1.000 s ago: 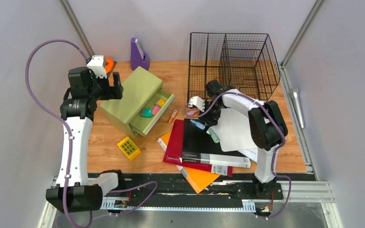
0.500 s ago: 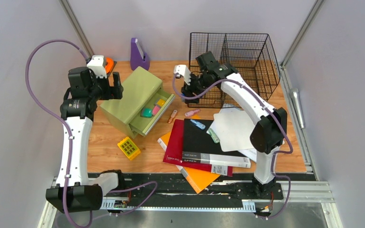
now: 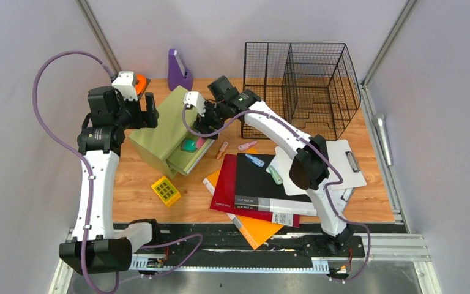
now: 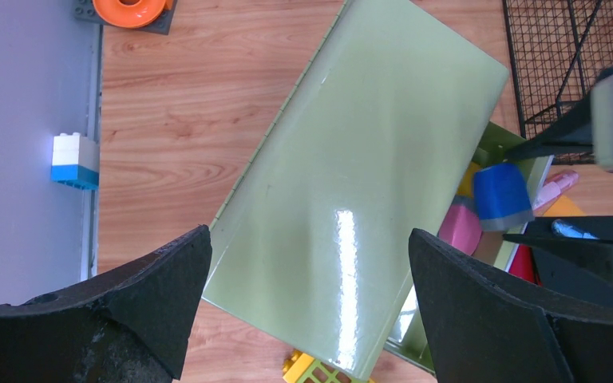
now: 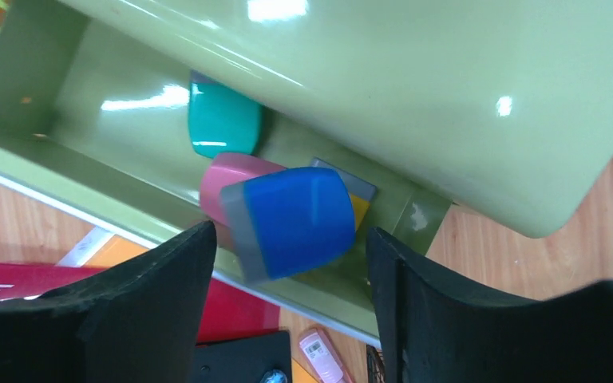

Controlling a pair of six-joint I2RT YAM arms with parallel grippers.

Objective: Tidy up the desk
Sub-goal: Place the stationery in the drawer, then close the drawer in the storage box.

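On the desk (image 3: 141, 177) a green drawer box (image 3: 168, 125) sits at the left rear, its drawer (image 3: 197, 150) pulled open. My right gripper (image 3: 205, 119) hovers over that drawer, jaws open. A blue and grey block (image 5: 291, 219) sits between the fingers without touching either, just over the drawer and slightly blurred. In the drawer lie a teal block (image 5: 222, 120), a pink block (image 5: 227, 179) and a yellow one (image 5: 359, 209). My left gripper (image 4: 307, 263) hangs wide open above the box's top, holding nothing.
A black wire basket (image 3: 300, 79) stands at the back right. Black (image 3: 263, 184) and red (image 3: 223, 190) binders, an orange folder (image 3: 257, 229) and a clipboard (image 3: 324, 162) lie front centre. Small highlighters (image 3: 247, 146), a yellow grid block (image 3: 166, 190) and a purple holder (image 3: 179, 70) are scattered.
My right arm swung from the binders leftward to above the open drawer, and its jaws widened around the blue block. The left arm stayed still.
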